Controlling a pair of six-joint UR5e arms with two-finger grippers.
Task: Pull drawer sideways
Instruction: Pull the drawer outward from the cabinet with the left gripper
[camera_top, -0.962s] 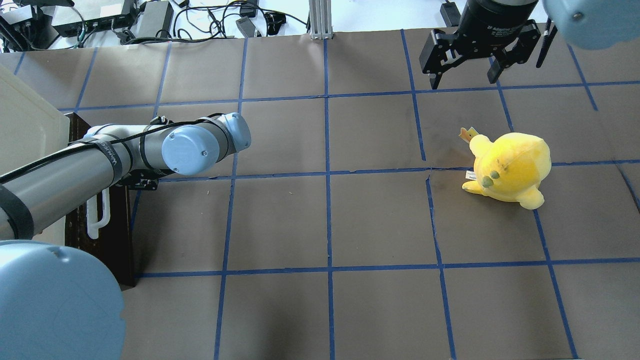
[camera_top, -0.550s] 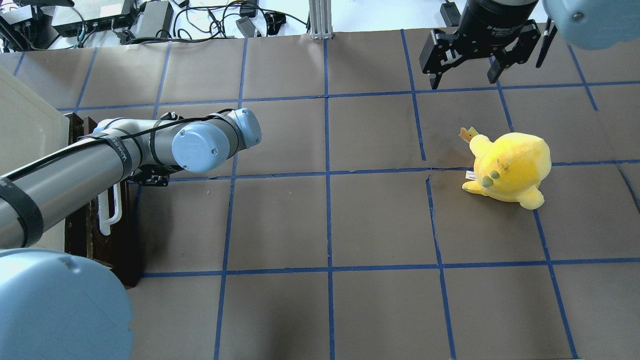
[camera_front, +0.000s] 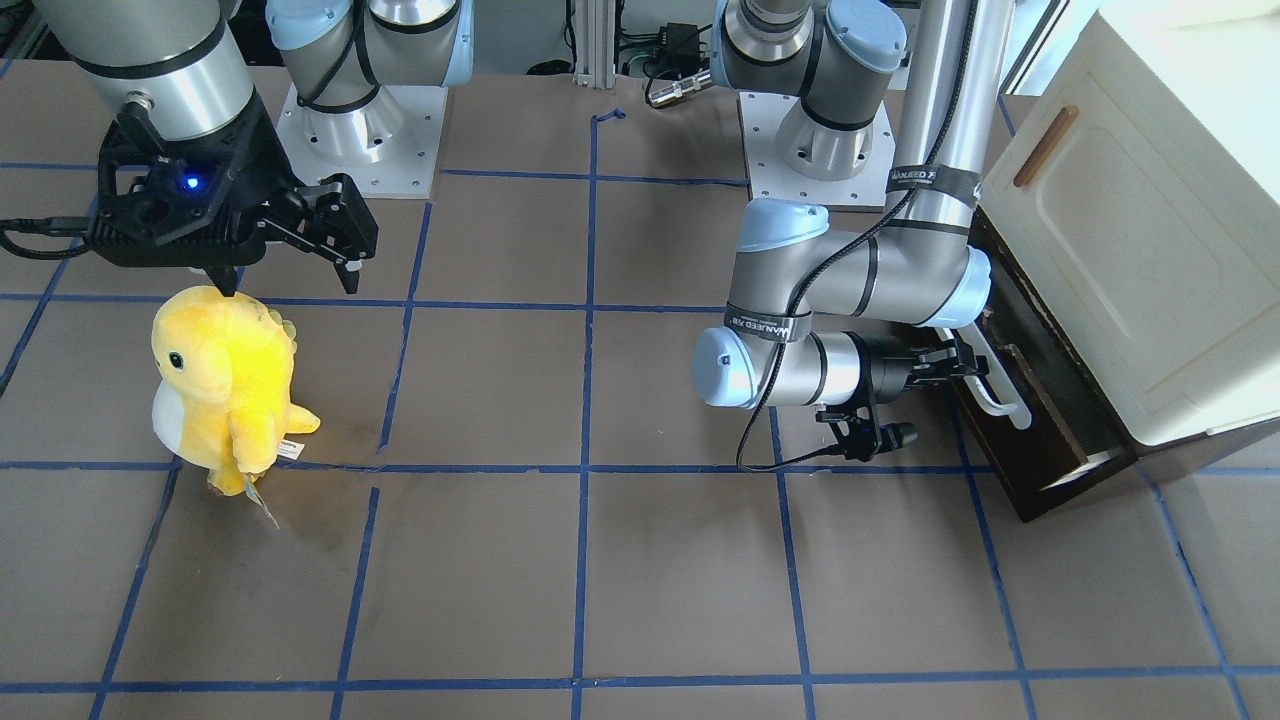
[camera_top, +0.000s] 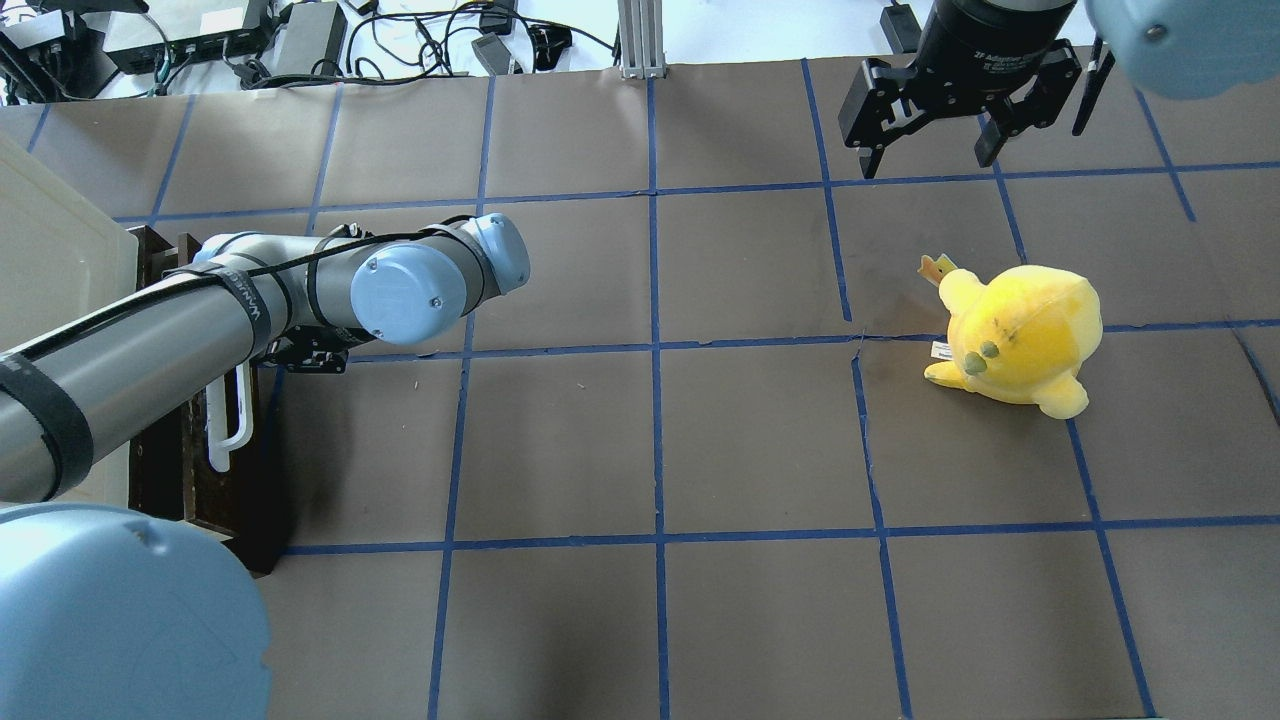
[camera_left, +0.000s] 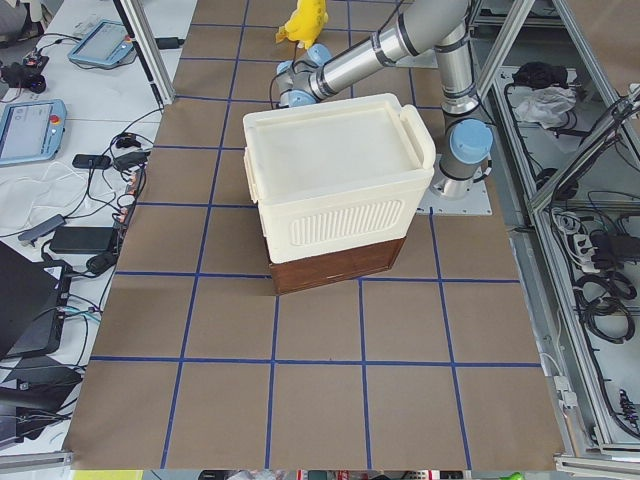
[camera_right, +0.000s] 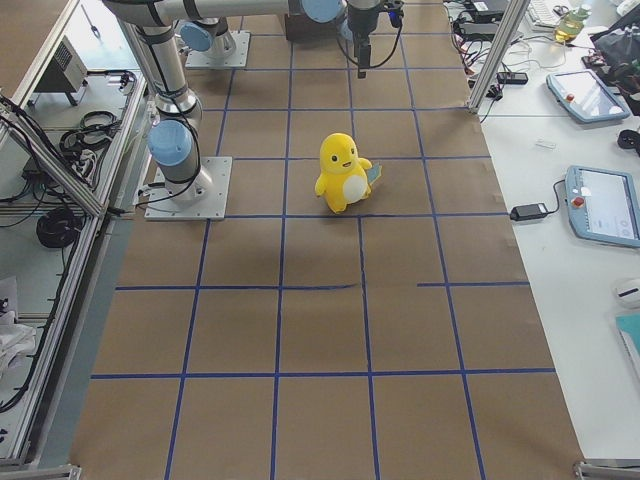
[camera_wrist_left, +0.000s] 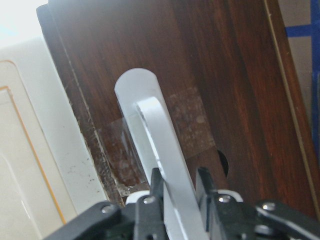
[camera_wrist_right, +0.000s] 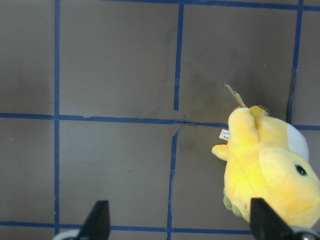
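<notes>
The dark brown drawer (camera_front: 1005, 455) sits under a cream-white cabinet (camera_front: 1130, 230) and is pulled partly out. Its white bar handle (camera_front: 992, 388) is clamped between the fingers of my left gripper (camera_front: 965, 365). The left wrist view shows the gripper (camera_wrist_left: 179, 175) shut around the handle (camera_wrist_left: 160, 135) against the drawer front (camera_wrist_left: 220, 90). In the overhead view the drawer (camera_top: 215, 490) and handle (camera_top: 225, 425) lie at the left edge, partly under my left arm. My right gripper (camera_top: 927, 165) is open and empty, hovering at the far right, away from the drawer.
A yellow plush toy (camera_top: 1020, 335) stands on the right half of the table, just below my right gripper (camera_front: 290, 285); it also shows in the right wrist view (camera_wrist_right: 265, 165). The brown table (camera_top: 650, 450) has a blue tape grid. Cables and boxes (camera_top: 200, 40) lie beyond its far edge.
My left arm has moved right in the overhead view, pulling the handle and drawer further out from under the cabinet. The right arm and the plush toy have not moved.
</notes>
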